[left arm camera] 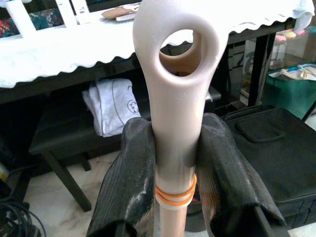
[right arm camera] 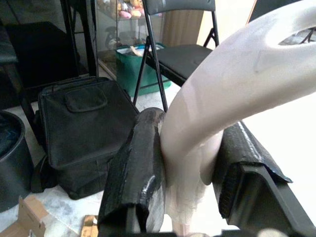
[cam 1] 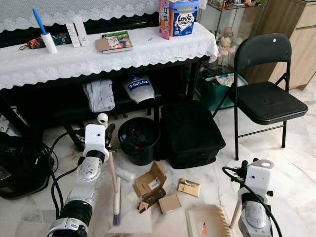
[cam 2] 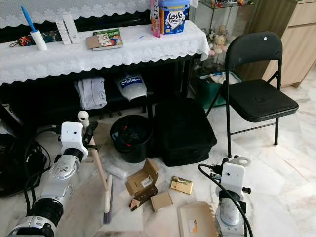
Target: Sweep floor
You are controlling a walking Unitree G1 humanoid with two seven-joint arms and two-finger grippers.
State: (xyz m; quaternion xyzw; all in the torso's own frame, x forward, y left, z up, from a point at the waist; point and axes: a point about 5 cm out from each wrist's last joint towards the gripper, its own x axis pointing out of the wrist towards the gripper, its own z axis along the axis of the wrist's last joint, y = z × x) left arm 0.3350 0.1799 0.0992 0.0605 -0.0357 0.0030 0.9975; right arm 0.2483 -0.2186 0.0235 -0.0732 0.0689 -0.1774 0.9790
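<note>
Gripping brush (cam 1: 115, 187), left end effector (left arm camera: 173, 163), dustpan (cam 1: 210, 221) right

A surface (cam 1: 74, 61) with a white lace cloth carried a lint roller (cam 1: 45, 35), a book (cam 1: 114, 41) and a blue "Love Letters" tin (cam 1: 182, 17). Under the surface stood a black bucket (cam 1: 139, 139), with a black bag (cam 1: 190, 133) just beside it. A black folding chair (cam 1: 266, 94) stood beyond the bag, away from the bucket. Folded cloth (cam 1: 100, 95) hung under the surface.

Marble floor (cam 1: 296, 168), lace-clothed table (cam 1: 74, 61), blk folding chair (cam 1: 269, 94).
</note>
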